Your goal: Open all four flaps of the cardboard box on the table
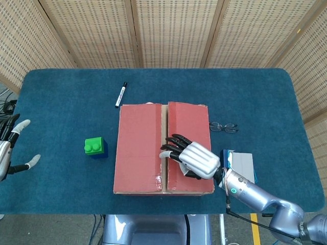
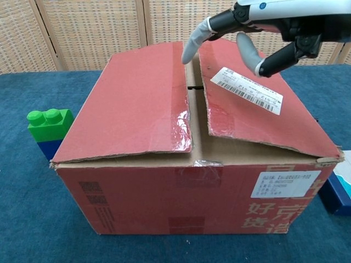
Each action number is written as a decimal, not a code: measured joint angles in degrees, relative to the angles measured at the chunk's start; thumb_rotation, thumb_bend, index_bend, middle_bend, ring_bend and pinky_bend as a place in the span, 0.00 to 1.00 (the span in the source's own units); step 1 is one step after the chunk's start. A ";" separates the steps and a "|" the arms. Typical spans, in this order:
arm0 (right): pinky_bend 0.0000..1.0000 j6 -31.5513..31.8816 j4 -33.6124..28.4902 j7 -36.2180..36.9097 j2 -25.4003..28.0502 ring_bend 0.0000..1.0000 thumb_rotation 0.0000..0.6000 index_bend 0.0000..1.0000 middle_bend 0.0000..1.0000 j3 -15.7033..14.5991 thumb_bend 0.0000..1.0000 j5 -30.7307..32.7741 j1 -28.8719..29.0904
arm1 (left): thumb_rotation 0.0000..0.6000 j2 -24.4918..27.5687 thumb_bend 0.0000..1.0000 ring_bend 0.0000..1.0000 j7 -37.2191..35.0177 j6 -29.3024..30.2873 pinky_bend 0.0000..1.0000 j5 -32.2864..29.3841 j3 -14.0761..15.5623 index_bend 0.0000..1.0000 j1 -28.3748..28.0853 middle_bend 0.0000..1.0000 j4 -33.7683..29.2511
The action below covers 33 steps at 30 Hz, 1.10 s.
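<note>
One cardboard box sits mid-counter, its two red top flaps nearly closed. The right hand hovers over the seam, fingers spread, holding nothing. The left hand is open at the counter's far left edge. Around the box: one marker, one green-and-blue block, one pair of glasses, one blue book beside the forearm

Cardboard box is seen closed on the blue tabletop, two red top flaps meeting at a central seam. Right hand is held over the right flap, fingers spread toward the seam. Left hand is positioned at the tabletop's left edge, fingers apart. Marker, green block, glasses are noted around the box.
</note>
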 measured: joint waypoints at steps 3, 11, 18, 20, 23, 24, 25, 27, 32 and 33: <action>0.00 -0.48 0.25 -1.28 -0.56 0.00 1.00 0.25 0.20 -0.23 1.00 1.16 0.54 | 0.83 0.15 0.25 0.00 -0.31 -0.79 0.00 -0.48 0.02 0.10 -0.34 0.00 0.03; 0.00 -0.68 1.25 -3.56 -1.23 0.00 1.00 0.28 0.21 -0.83 1.00 3.38 1.36 | 0.83 0.49 0.25 0.00 -0.67 -1.80 0.00 -1.66 -0.18 0.10 -1.07 0.00 0.28; 0.00 -0.13 2.66 -3.71 -1.45 0.00 1.00 0.33 0.27 -1.54 1.00 4.40 1.45 | 0.83 0.42 0.25 0.00 -0.23 -1.47 0.00 -1.89 0.11 0.10 -0.91 0.00 0.08; 0.00 0.01 2.85 -3.71 -1.37 0.00 1.00 0.34 0.29 -1.58 1.00 4.59 1.46 | 0.83 0.44 0.25 0.00 -0.22 -1.69 0.00 -2.22 0.18 0.10 -0.93 0.00 0.03; 0.00 0.58 3.14 -3.62 -1.16 0.00 1.00 0.36 0.32 -1.66 1.00 4.77 1.44 | 0.83 0.57 0.25 0.00 -0.13 -2.17 0.00 -2.62 0.27 0.10 -1.10 0.00 -0.10; 0.00 0.75 3.19 -3.56 -1.01 0.00 1.00 0.36 0.33 -1.72 1.00 4.79 1.42 | 0.83 0.62 0.25 0.00 -0.10 -2.30 0.00 -2.69 0.29 0.10 -1.17 0.00 -0.17; 0.00 0.80 3.20 -3.55 -0.91 0.00 1.00 0.36 0.33 -1.77 1.00 4.80 1.41 | 0.83 0.68 0.25 0.00 -0.06 -2.38 0.00 -2.73 0.31 0.10 -1.23 0.00 -0.24; 0.00 0.86 3.16 -3.58 -0.63 0.00 1.00 0.36 0.35 -1.82 1.00 4.82 1.43 | 0.83 0.72 0.25 0.00 0.02 -2.39 0.00 -2.73 0.32 0.10 -1.29 0.00 -0.33; 0.00 1.30 2.47 -3.89 0.48 0.00 1.00 0.36 0.37 -1.80 1.00 4.73 1.44 | 0.83 0.67 0.25 0.00 0.08 -2.05 0.00 -2.64 0.28 0.09 -1.32 0.00 -0.43; 0.00 1.45 2.22 -4.01 0.90 0.00 1.00 0.37 0.37 -1.74 1.00 4.73 1.42 | 0.83 0.66 0.25 0.00 0.12 -1.94 0.00 -2.62 0.25 0.09 -1.32 0.00 -0.42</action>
